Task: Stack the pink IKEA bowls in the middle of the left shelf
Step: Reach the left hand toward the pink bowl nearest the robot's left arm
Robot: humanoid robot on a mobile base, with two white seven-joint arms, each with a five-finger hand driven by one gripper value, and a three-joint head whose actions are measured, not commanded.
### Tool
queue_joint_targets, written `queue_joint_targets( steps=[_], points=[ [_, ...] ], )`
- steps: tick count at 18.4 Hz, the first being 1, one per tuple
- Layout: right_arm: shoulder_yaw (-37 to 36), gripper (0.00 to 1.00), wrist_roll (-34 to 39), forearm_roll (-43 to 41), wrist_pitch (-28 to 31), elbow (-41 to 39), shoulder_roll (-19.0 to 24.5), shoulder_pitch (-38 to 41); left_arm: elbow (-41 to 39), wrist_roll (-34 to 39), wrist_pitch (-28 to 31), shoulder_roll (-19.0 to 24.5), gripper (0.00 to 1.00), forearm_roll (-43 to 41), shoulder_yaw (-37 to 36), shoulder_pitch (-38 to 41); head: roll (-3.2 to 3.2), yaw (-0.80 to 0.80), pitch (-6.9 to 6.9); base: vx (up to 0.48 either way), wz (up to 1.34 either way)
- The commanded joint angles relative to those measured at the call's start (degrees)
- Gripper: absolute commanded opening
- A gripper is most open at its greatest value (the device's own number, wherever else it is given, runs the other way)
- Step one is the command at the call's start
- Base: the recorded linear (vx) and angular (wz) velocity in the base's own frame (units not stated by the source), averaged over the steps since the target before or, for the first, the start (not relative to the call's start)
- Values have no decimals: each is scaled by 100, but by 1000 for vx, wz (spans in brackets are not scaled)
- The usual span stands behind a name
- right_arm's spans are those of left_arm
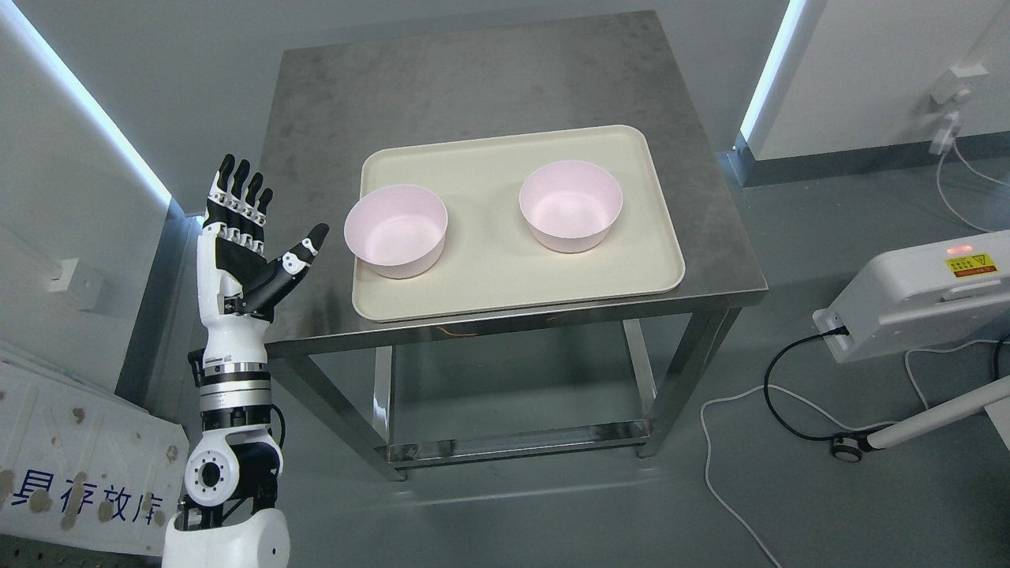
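Looking down from the head view: a brushed stainless-steel table (505,79) with square legs and a low crossbar stands on a grey floor. A cream rectangular plastic tray (489,288) with rounded corners lies on the tabletop, toward the near edge.

Two pale pink round plastic bowls sit upright and empty on the tray, well apart from each other. Left pink bowl (396,230) sits at the tray's left edge, its rim slightly overhanging that edge. Right pink bowl (570,206) sits right of the tray's middle, a little farther from the camera. They are not stacked.

Left hand (241,244), white and black, is raised upright at the table's left side, arm coming in from the lower left. Four fingers (239,189) are extended straight up and held close together; thumb (304,251) is spread outward, pointing toward the left pink bowl. Palm is empty. Thumb tip is near the left pink bowl but not touching it. The hand appears just off the table's left edge; its height above the surface cannot be judged.

Right arm does not show.

Surroundings: white machine housing (915,296) with a yellow warning label at right, black cable (781,394) plugged into it, white cable on the floor. White panel (71,450) with blue characters at lower left.
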Motion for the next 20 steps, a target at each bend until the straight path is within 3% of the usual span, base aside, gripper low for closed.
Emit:
queue_joint_targets(
  steps=[1,4,8,10,14,16,20],
  points=[
    [-26,100,-4,-9,4,-100,-100,0,11,-11,39,466,100,0,167,-126,0,0,0,23,-28],
    [-26,100,-4,-9,4,-100,-100,0,72,-203,425,1045,100,-9,1,-617,0,0,1,-9,20],
    [-26,100,-4,-9,4,-100,-100,0,939,-1870,796,2004,98,-497,-1016,-2170,0,0,1,-24,37],
    [-26,100,-4,-9,4,-100,-100,0,1651,-2618,796,2032,98,-1577,-1518,-3033,0,0,1,-7,14],
    [-26,100,-4,-9,4,-100,-100,0,2750,-3551,804,1865,98,-3125,-2266,-3738,0,0,1,1,-7],
    [-26,100,-4,-9,4,-100,-100,0,3549,-3579,839,1813,96,-3331,-2355,-4002,0,0,1,0,0],
    [-26,100,-4,-9,4,-100,-100,0,3772,-3606,1252,1812,96,-3296,-1979,-3968,0,0,1,0,0]
  ],
)
